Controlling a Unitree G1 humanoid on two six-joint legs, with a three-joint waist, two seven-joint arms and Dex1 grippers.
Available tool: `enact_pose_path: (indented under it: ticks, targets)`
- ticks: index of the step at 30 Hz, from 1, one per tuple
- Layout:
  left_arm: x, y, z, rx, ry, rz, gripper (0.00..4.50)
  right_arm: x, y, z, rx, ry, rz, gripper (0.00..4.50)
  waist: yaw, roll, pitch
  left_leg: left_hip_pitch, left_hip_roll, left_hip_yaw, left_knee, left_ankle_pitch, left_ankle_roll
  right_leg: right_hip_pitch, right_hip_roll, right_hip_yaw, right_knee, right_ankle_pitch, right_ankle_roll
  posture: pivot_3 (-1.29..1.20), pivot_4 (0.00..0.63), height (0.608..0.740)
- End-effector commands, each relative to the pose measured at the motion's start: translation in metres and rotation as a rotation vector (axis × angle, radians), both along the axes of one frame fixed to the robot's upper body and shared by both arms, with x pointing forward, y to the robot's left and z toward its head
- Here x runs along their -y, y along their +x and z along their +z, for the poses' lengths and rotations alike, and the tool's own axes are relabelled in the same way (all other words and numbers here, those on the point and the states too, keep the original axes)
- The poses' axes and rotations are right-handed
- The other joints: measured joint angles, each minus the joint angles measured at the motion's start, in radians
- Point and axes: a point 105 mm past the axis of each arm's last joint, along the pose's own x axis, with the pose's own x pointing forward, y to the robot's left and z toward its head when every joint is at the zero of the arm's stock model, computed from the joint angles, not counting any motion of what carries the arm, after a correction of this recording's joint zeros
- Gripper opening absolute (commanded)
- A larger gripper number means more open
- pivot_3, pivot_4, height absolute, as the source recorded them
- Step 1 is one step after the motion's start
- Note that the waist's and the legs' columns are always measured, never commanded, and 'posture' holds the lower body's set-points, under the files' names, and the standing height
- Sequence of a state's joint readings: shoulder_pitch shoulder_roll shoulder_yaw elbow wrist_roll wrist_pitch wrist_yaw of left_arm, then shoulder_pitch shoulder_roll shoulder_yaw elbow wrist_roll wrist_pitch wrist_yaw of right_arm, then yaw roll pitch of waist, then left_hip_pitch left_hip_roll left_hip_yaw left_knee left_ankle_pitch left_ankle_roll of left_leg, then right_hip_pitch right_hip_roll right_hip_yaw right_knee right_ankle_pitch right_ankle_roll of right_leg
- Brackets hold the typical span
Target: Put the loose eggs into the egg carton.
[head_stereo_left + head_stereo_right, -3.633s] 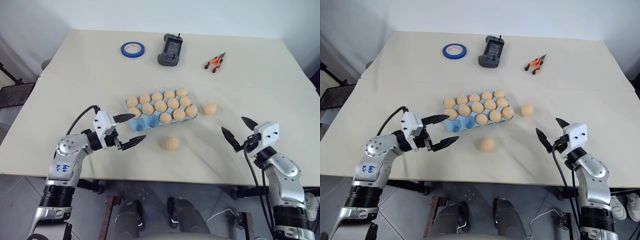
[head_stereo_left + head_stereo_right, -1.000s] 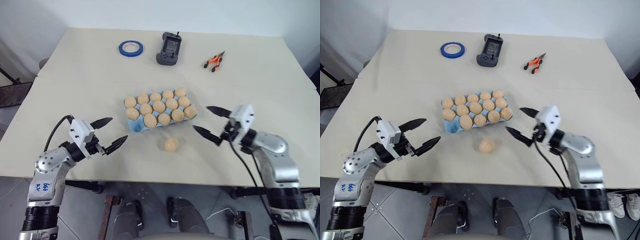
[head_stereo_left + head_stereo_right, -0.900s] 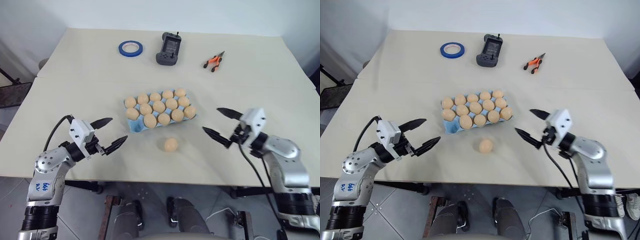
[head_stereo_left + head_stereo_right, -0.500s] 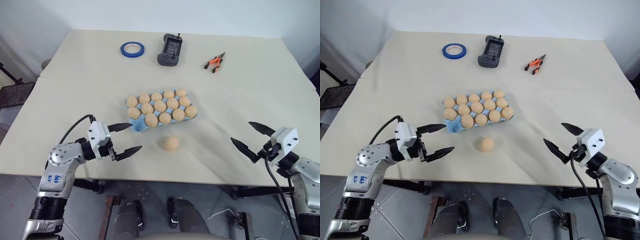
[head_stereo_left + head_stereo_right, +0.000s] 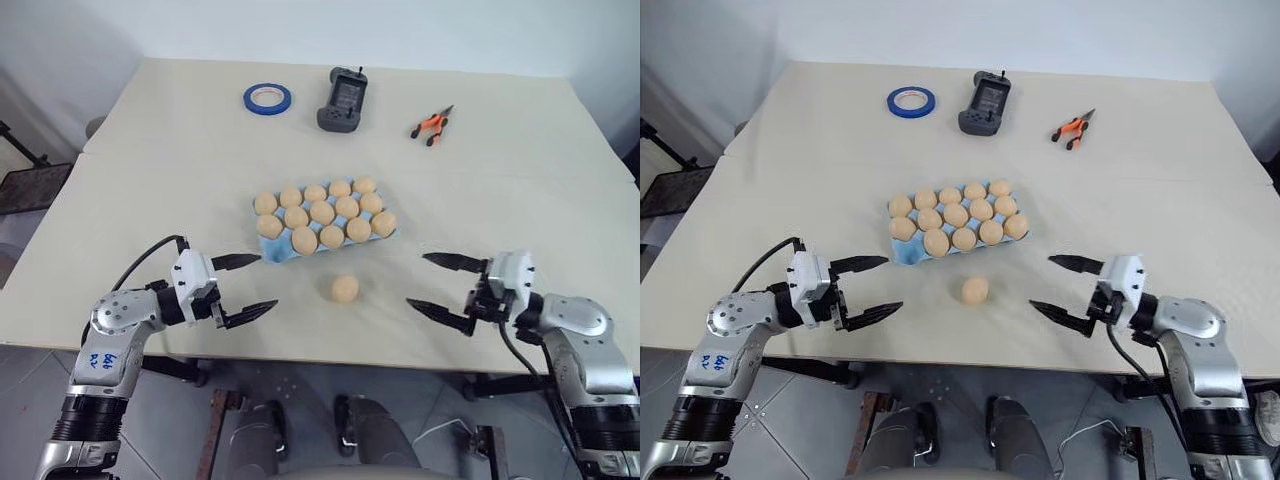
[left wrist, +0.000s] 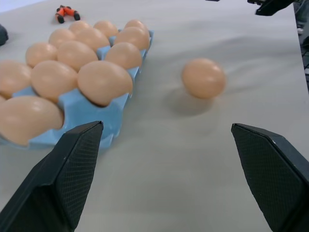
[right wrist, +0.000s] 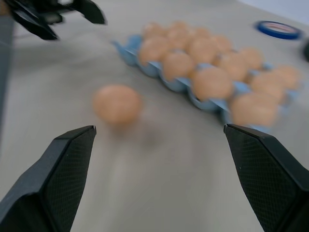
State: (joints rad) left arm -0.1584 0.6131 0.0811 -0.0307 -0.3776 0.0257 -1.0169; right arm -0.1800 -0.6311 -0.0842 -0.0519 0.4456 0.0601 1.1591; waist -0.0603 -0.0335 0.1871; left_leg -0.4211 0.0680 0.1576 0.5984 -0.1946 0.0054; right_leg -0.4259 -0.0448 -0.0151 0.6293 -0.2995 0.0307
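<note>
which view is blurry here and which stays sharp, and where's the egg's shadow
Right wrist view: soft all over, the loose egg and egg carton smeared. Left wrist view: sharp, the egg casting a faint shadow on the table toward the carton. Eye views: even light, no glare.

Eggs in the egg carton (image 5: 283, 251): fourteen
Loose eggs on the tabletop (image 5: 150, 150): one (image 5: 344, 288)
Blue tape ring (image 5: 267, 97): one
Black handheld controller (image 5: 341, 99): one
Orange-handled pliers (image 5: 431, 126): one

My fingers (image 6: 72, 169) are black, finely textured plastic. The eggs (image 6: 203, 78) look smooth and matt; the carton (image 6: 89, 113) is matt moulded pulp.
</note>
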Motion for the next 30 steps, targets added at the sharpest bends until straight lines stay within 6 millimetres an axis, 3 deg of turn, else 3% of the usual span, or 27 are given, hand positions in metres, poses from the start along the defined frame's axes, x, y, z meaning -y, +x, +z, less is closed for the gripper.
enact_pose_path:
  ticks: [1,8,12,15,17,19,21,25,30]
  targets:
    - [-0.015,-0.005,0.010,0.045,0.027,0.034,4.50,-0.040,0.006,0.003,-0.010,-0.032,0.135,4.44,-0.002,0.000,0.000,0.000,0.000,0.000,0.000,0.000,0.000,0.000,0.000,0.000,0.000,-0.001,-0.002,0.00,0.150,0.740]
    - [-0.021,-0.011,0.012,0.044,0.012,0.073,4.50,-0.075,0.020,-0.013,-0.060,-0.085,0.220,4.44,0.007,0.000,0.000,-0.002,-0.001,-0.001,-0.002,0.000,0.000,-0.001,-0.003,-0.001,-0.002,-0.001,-0.005,0.00,0.150,0.740]
    - [-0.018,-0.015,0.013,0.045,0.004,0.077,4.50,-0.083,0.030,-0.025,-0.076,-0.094,0.217,4.44,0.004,0.000,0.000,-0.002,-0.002,-0.001,-0.003,-0.001,0.001,-0.001,-0.004,-0.001,-0.003,-0.001,-0.004,0.00,0.150,0.740]
    - [-0.013,-0.017,0.015,0.051,-0.011,0.078,4.50,-0.084,0.035,-0.029,-0.070,-0.091,0.210,3.87,0.003,0.000,0.000,-0.002,-0.002,-0.001,-0.003,-0.001,0.000,-0.002,-0.004,-0.001,-0.002,0.000,-0.003,0.00,0.150,0.740]
    - [-0.012,-0.018,0.016,0.052,-0.017,0.081,4.50,-0.085,0.035,-0.027,-0.066,-0.072,0.216,3.18,0.002,0.000,0.000,-0.001,-0.002,-0.001,-0.003,0.000,0.000,-0.002,-0.004,-0.002,-0.001,0.001,-0.002,0.00,0.150,0.740]
    - [-0.013,-0.019,0.016,0.050,-0.018,0.091,4.50,-0.087,0.035,-0.022,-0.054,-0.047,0.225,2.54,-0.001,0.000,0.000,-0.001,-0.002,-0.001,-0.003,0.000,0.000,-0.002,-0.004,-0.001,-0.001,0.001,-0.002,0.00,0.150,0.740]
    - [-0.017,-0.019,0.016,0.049,-0.023,0.116,4.50,-0.092,0.031,-0.015,-0.041,-0.032,0.247,2.30,-0.002,0.000,0.000,-0.001,-0.002,-0.001,-0.003,0.000,0.000,-0.002,-0.003,-0.001,-0.001,0.001,-0.002,0.00,0.150,0.740]
    - [-0.028,-0.017,0.016,0.052,-0.041,0.183,4.50,-0.108,0.023,0.008,-0.006,0.036,0.301,2.29,-0.003,0.000,0.000,-0.001,-0.001,-0.001,-0.003,0.000,0.000,-0.002,-0.003,-0.002,0.000,0.001,-0.001,0.00,0.150,0.740]
    - [-0.042,-0.014,0.013,0.052,-0.057,0.274,4.50,-0.141,0.037,0.033,0.023,0.061,0.250,2.29,-0.013,0.000,0.000,-0.001,-0.001,-0.001,-0.003,0.000,-0.001,-0.002,-0.003,-0.002,0.001,0.001,-0.002,0.00,0.150,0.740]
